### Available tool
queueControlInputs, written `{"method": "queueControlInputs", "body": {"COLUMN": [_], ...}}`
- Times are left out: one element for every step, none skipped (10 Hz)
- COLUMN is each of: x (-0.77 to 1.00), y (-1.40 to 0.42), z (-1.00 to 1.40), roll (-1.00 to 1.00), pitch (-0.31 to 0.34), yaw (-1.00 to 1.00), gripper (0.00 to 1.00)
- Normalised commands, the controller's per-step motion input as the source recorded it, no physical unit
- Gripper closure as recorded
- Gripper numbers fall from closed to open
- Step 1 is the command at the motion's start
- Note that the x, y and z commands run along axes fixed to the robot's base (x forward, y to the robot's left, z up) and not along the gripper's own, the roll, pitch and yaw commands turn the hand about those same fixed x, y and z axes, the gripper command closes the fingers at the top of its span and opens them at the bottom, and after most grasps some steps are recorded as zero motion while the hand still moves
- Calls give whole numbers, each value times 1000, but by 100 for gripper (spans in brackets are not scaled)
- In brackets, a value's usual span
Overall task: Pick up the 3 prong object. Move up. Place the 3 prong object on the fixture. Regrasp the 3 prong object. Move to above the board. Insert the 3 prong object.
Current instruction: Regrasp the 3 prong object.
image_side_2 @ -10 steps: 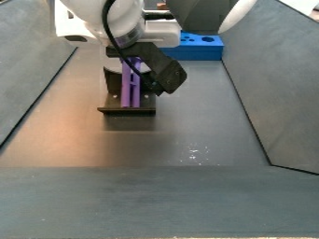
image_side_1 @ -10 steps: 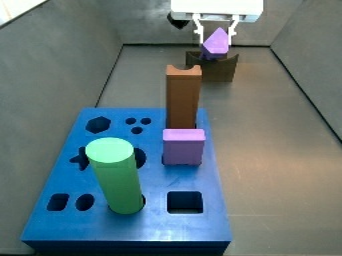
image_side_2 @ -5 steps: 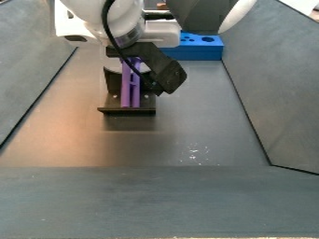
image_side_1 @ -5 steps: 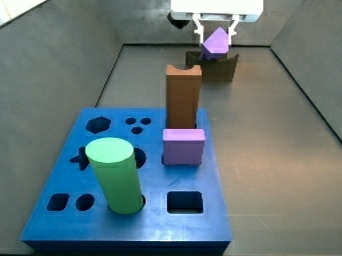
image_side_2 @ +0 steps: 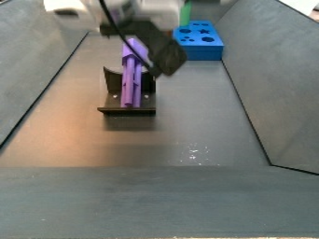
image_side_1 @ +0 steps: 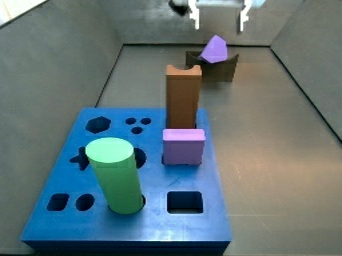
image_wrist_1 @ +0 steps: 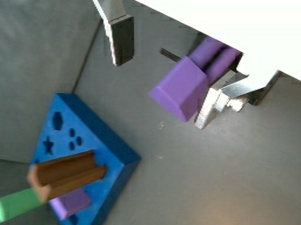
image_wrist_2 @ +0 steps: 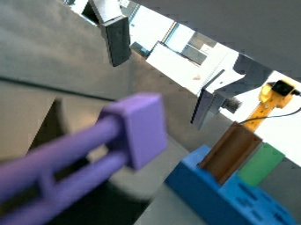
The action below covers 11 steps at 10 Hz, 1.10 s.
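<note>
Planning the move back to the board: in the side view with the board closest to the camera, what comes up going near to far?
Green cylinder on the board → purple cube → brown upright block → 3 prong object on the fixture → hand, raised, open.

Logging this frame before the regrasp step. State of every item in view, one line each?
tool: open, empty, raised above the fixture.
3 prong object: released, resting on the fixture, leaning, head up.
fixture: on the floor, holding the 3 prong object.
board: flat on the floor; hexagon and square holes empty.
green cylinder: upright on the board.
brown block: upright on the board.
purple cube: on the board beside the brown block.
</note>
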Motion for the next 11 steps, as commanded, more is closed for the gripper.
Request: {"method": "queueControlInputs", "body": {"x": [-39, -44, -41, -39, 122, 122, 57, 31, 7, -3, 2], "y": [7, 9, 7, 6, -755, -736, -546, -414, -157, -79, -63], "z": [1000, 818, 557, 425, 668, 520, 306, 188, 77, 62, 25], "roll": [13, 0, -12, -19, 1000, 1000, 1000, 1000, 1000, 1000, 1000], "pitch": [-14, -15, -17, -16, 52, 52, 51, 48, 45, 46, 45], "yaw": [28, 29, 29, 30, 37, 37, 36, 35, 35, 34, 34], "gripper": [0, 0, 0, 0, 0, 0, 0, 0, 0, 0, 0]}}
